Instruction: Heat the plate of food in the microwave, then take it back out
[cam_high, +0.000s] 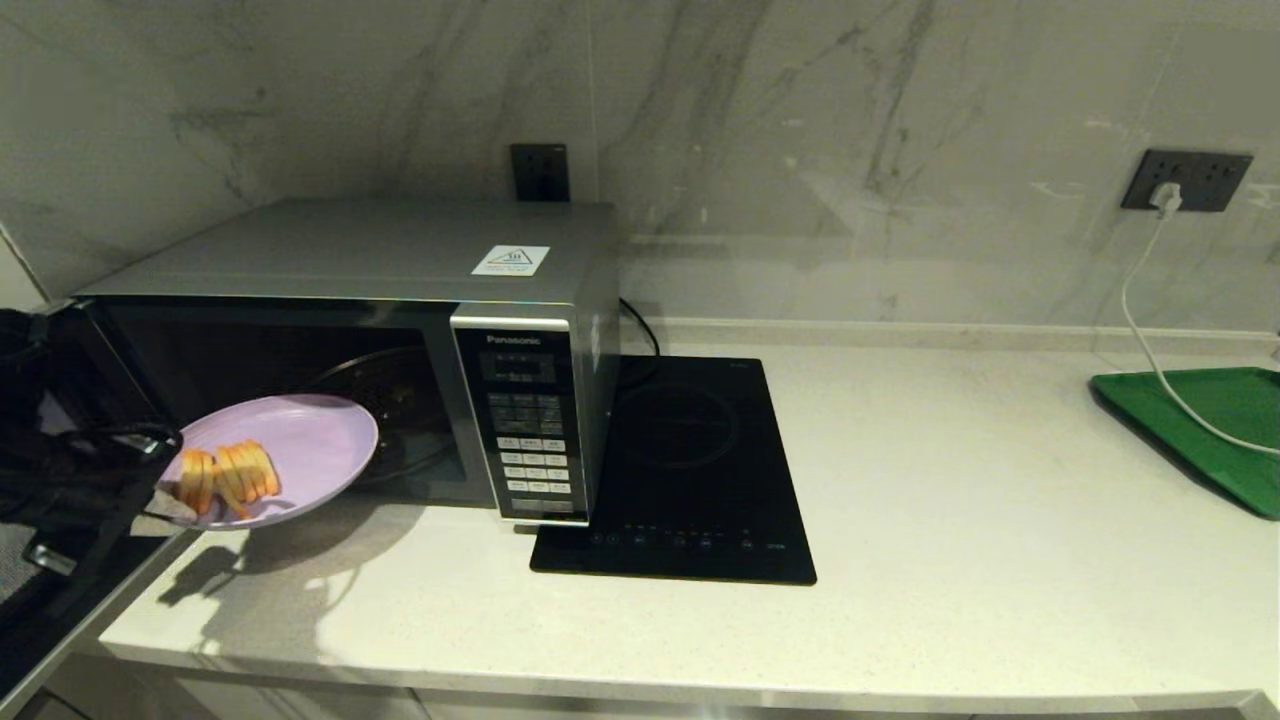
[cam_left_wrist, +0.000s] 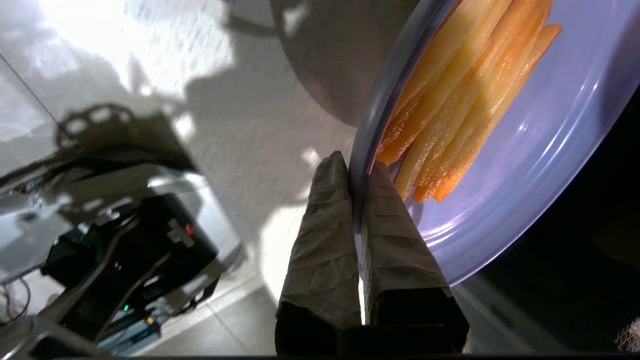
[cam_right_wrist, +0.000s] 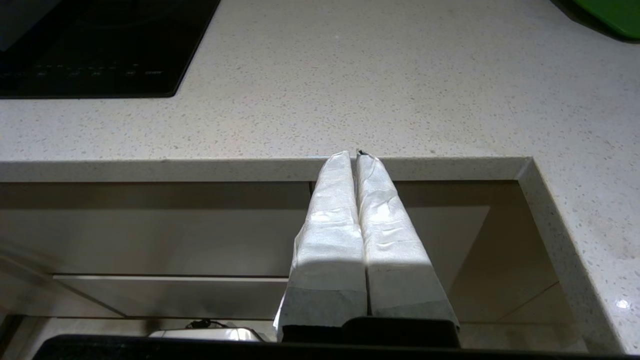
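Note:
The plate of food (cam_high: 300, 445), pale lilac with orange-yellow fries (cam_high: 228, 480), hangs in the air in front of the microwave (cam_high: 400, 330), whose door stands open at the left. My left gripper (cam_high: 165, 490) is shut on the plate's near-left rim. In the left wrist view my left gripper (cam_left_wrist: 357, 165) pinches the plate (cam_left_wrist: 525, 165) by its rim, one finger under it and one inside beside the fries (cam_left_wrist: 465, 100). My right gripper (cam_right_wrist: 354, 155) is shut on nothing, parked below the counter's front edge.
A flat black induction cooktop (cam_high: 690, 470) lies right of the microwave. A green tray (cam_high: 1210, 430) sits at the far right with a white cable (cam_high: 1150, 340) running to a wall socket. The open microwave door (cam_high: 80, 560) stands at the left.

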